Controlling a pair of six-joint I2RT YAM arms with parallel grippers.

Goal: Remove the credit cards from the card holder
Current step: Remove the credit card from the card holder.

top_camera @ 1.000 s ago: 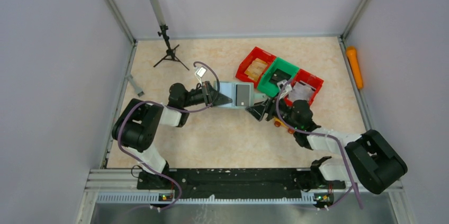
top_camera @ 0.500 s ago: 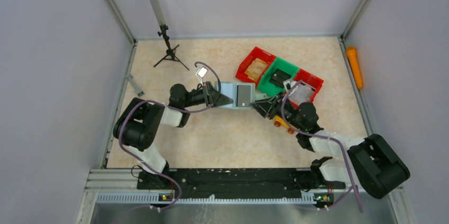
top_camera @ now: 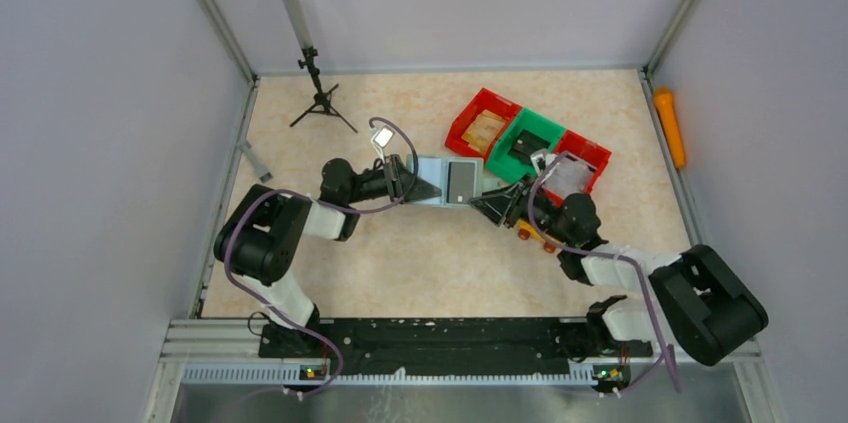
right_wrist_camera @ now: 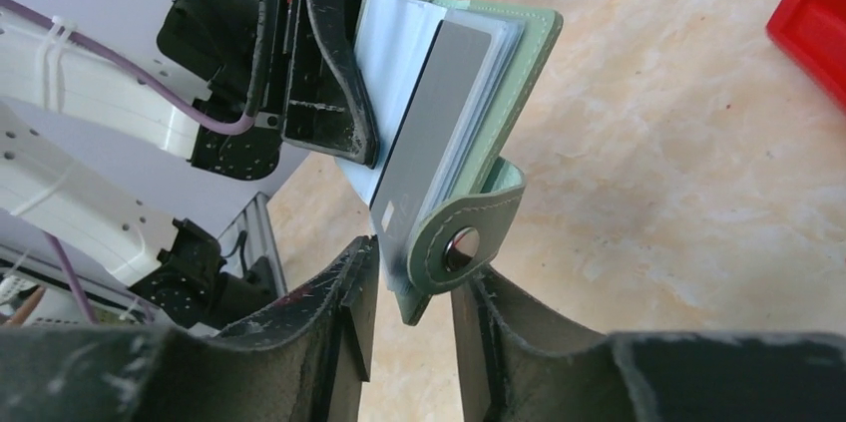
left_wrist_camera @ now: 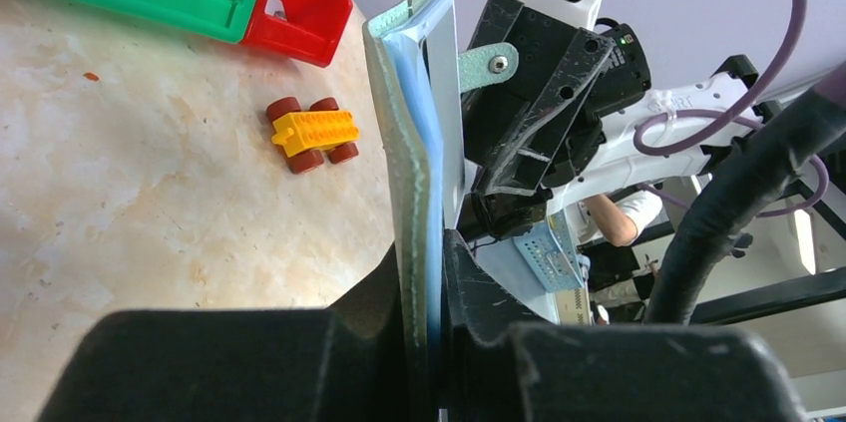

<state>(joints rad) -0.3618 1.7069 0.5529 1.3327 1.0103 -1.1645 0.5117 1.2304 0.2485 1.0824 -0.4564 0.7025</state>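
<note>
I have the card holder (right_wrist_camera: 509, 83) held up between the two arms, over the middle of the table (top_camera: 400, 263) and just in front of the row of bins. The left gripper (left_wrist_camera: 424, 277) is clenched on one edge of it. In the left wrist view the grey-green cover and its pale blue sleeves stand edge-on, squeezed tight between the two black fingers (left_wrist_camera: 369, 312).

The holder is open toward the right arm. A grey credit card (right_wrist_camera: 431, 128) lies in the top sleeve with its lower corner poking out past the sleeve edge. The snap tab (right_wrist_camera: 461, 234) curls over just beside that corner.

The right gripper (right_wrist_camera: 414, 287) has its fingers on either side of the tab and the card's corner, with a narrow gap between them. I cannot tell whether they are pinching anything or only bracketing it.

Behind the holder sit a red bin (top_camera: 482, 121), a green bin (top_camera: 537, 131) and a second red bin (top_camera: 590, 151), touching in a slanted row. A yellow toy car (left_wrist_camera: 311, 133) stands on the table under the right arm. A small black tripod (top_camera: 320, 103) stands near the far left corner.
</note>
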